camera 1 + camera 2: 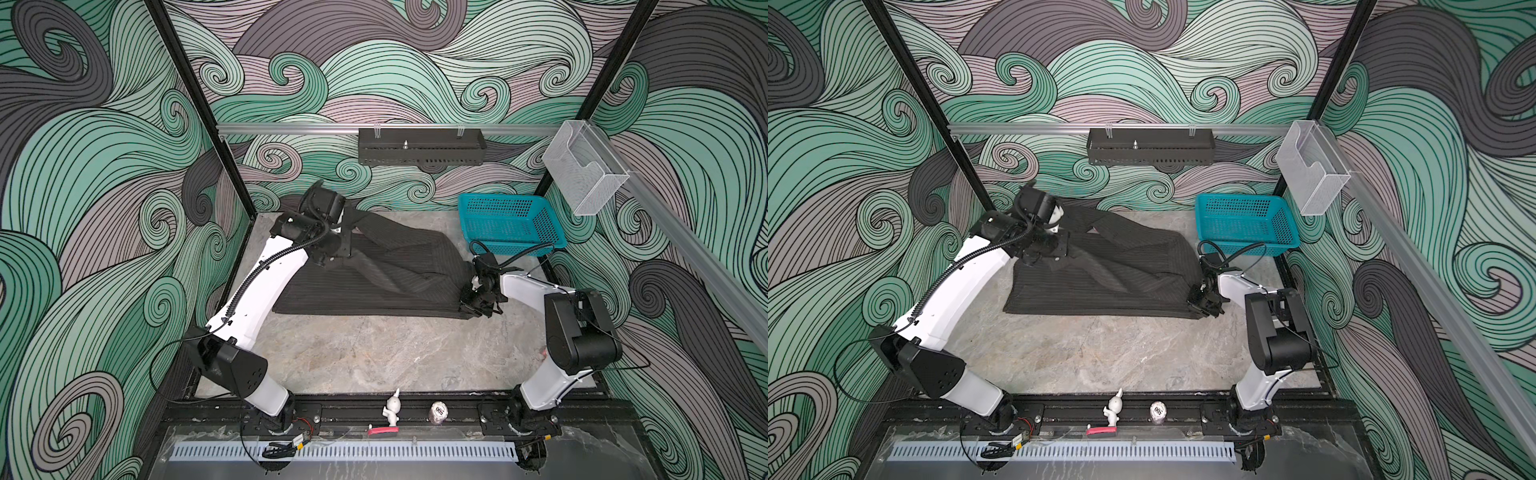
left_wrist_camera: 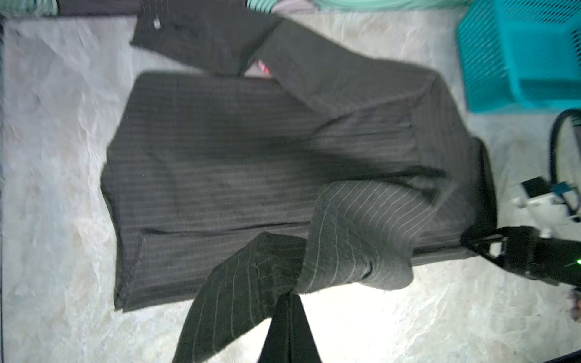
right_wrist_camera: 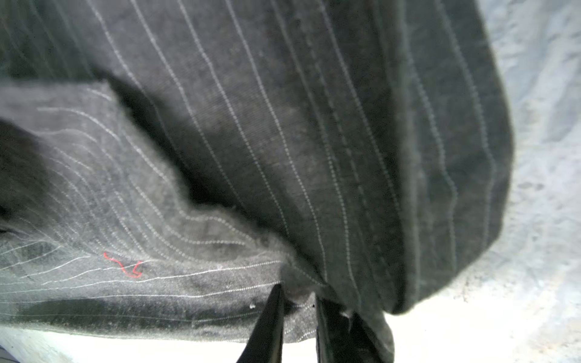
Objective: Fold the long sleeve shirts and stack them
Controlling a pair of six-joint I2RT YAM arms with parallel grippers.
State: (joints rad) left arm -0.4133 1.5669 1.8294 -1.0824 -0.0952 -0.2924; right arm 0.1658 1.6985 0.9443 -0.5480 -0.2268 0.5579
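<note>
Shirt: You are looking at one dark charcoal pinstriped long-sleeve shirt [image 1: 374, 286] [image 1: 1100, 291] [image 2: 220, 176] [image 3: 283, 125]. It is lying spread out on the grey marble-pattern tabletop [image 1: 374, 357] [image 1: 1092, 357], toward the back and between the two arms.

Shirt orientation: In both top views the body is lying mostly flat. The collar end is pointing toward the right arm and the hem toward the left arm.

Left claw: You are seeing the left claw [image 1: 332, 255] [image 1: 1044, 257] [image 2: 288, 306] clenched on fabric over the back-left part of the shirt. In the left wrist view it is pinching one long pinstriped sleeve [image 2: 345, 226].

Held sleeve: The sleeve is rising off the shirt body into the closed fingers. It is draping diagonally across the torso.

Right claw: You are seeing the right claw [image 1: 473, 305] [image 1: 1198, 301] [image 2: 481, 245] [image 3: 297, 292] sitting low at the near right corner of the shirt. In the right wrist view its two fingers [image 3: 267, 323] are standing close together with a bunch of shirt fabric pinched between them. It is grasping the shirt edge.

Basket: A teal plastic mesh basket [image 1: 519, 248] [image 1: 1250, 248] [image 2: 518, 63] is standing at the back right of the tabletop, just beside the shirt's far right edge.
</note>
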